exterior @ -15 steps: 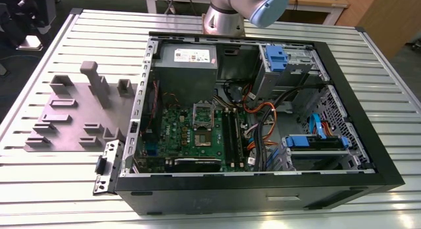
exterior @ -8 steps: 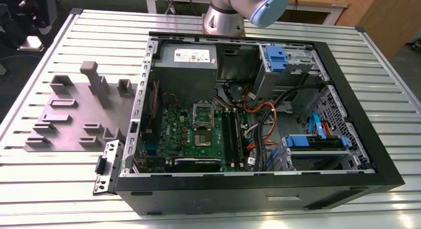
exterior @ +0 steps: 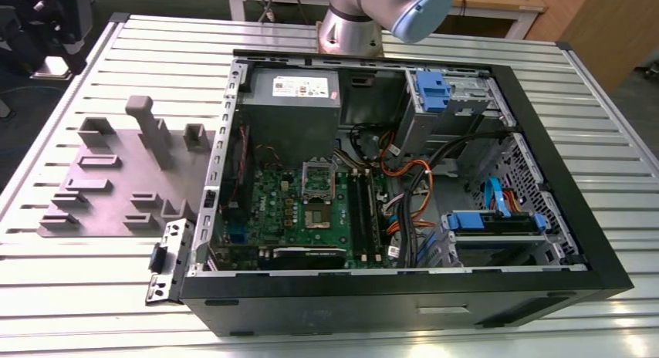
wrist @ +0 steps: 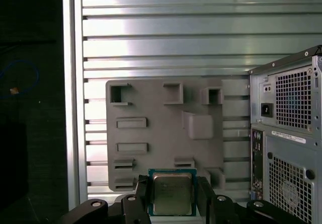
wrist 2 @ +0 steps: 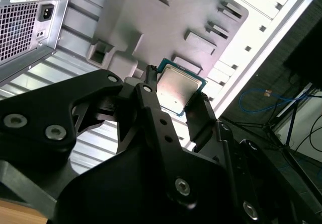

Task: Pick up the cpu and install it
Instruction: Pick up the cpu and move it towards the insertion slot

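Slatted metal table carries an open computer case with a green circuit board lying inside it. Grey moulded plate lies flat just beside the case, on the exterior view's left. In both wrist views the gripper hangs beside the case, above that plate. Its fingers are clamped on opposite edges of the cpu, which is held clear of the plate.

cpu: small flat square chip, silver-grey metal top, blue-green rim. Held by two opposite edges between black gripper fingers, in air over grey plate, top facing wrist cameras.
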`<state>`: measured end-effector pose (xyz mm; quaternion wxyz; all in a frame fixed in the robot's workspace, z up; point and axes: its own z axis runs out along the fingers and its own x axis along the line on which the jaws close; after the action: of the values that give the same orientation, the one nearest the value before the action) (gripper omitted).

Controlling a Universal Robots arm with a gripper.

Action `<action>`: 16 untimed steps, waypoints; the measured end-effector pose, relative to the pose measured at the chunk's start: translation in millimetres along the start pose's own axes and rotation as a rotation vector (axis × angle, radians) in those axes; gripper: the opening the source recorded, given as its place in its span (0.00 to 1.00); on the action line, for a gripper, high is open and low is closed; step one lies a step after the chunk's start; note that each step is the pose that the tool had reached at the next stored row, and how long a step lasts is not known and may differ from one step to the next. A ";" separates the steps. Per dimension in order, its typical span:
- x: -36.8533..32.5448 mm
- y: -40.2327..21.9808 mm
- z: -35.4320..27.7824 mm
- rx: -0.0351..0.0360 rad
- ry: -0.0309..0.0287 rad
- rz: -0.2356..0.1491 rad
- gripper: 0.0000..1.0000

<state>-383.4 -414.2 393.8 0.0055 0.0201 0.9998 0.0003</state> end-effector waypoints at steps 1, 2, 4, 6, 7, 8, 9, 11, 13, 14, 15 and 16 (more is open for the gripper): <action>-0.3 0.0 0.0 0.0000 0.0000 0.000 0.47; -0.7 0.0 0.0 0.0001 0.0000 0.000 0.47; -1.5 0.1 0.0 0.0001 0.0001 0.000 0.47; -2.4 0.1 0.0 0.0001 0.0000 0.000 0.47; -2.8 0.1 0.0 0.0000 0.0000 0.000 0.47; -3.2 0.1 0.0 0.0001 0.0001 0.000 0.47; -3.6 0.2 0.0 0.0001 0.0001 0.000 0.47; -4.4 0.2 0.0 0.0000 0.0000 0.000 0.47; -5.2 0.2 0.0 0.0000 0.0001 0.000 0.47; -5.7 0.2 0.0 0.0001 0.0001 0.000 0.47; -6.1 0.3 0.0 0.0001 0.0001 0.000 0.47; -6.5 0.3 0.1 0.0000 0.0000 0.000 0.47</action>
<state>-376.9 -414.2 393.8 0.0055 0.0201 0.9998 0.0003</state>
